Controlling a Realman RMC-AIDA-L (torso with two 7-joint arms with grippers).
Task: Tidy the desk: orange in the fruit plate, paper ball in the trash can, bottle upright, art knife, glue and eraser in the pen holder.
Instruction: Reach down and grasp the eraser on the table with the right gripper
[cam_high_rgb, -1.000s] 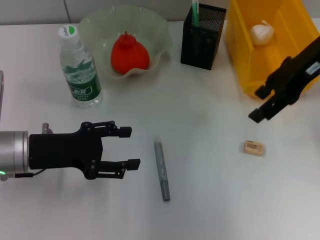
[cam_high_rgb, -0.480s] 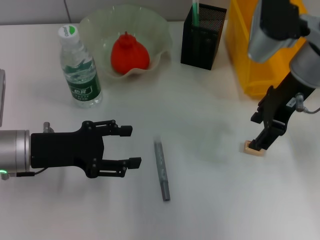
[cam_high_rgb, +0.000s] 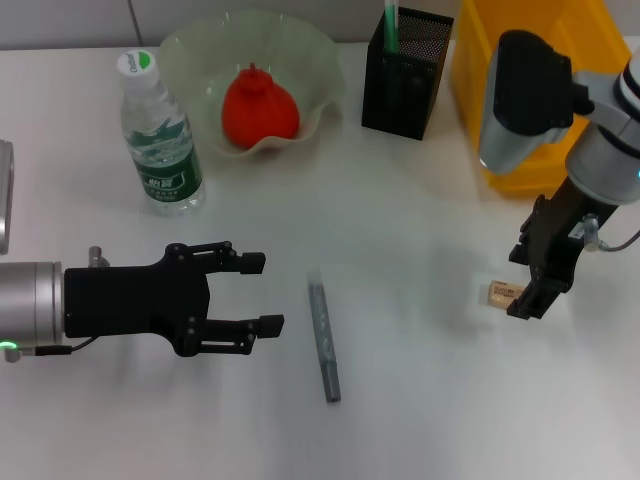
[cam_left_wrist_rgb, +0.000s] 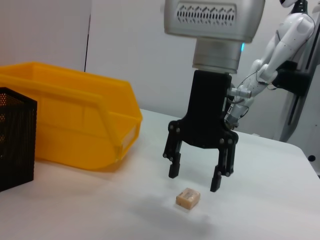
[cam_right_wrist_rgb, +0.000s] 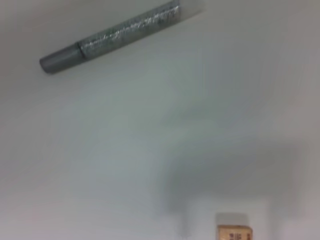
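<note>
A: Fingers on the right gripper (cam_left_wrist_rgb: 198, 181) are spread apart, hanging just above the eraser (cam_left_wrist_rgb: 188, 197) with nothing between them, and seem a bit off-centre over it.

B: Where's the eraser relative to the pen holder (cam_high_rgb: 404, 72)?

A: Well away, out on the open worktop (cam_high_rgb: 420, 220), lying flat, close to the trash can (cam_high_rgb: 530, 95) front. Glue (cam_high_rgb: 389, 25) is standing in the holder, orange (cam_high_rgb: 258, 106) sits in the fruit plate (cam_high_rgb: 310, 60), bottle (cam_high_rgb: 158, 135) is upright beside the plate.

B: Left side?

A: Left gripper (cam_high_rgb: 258, 293) is idle, fingers apart and empty, art knife (cam_high_rgb: 323, 340) just beyond its tips.

B: Risks on the eraser pick?

A: Block is small and low. If the descent is off-centre, one fingertip lands on top or nudges it sideways (smooth surface, it'll probably slide). Closing too high pinches only the top edge, and it could pop out on the way to the holder.
</note>
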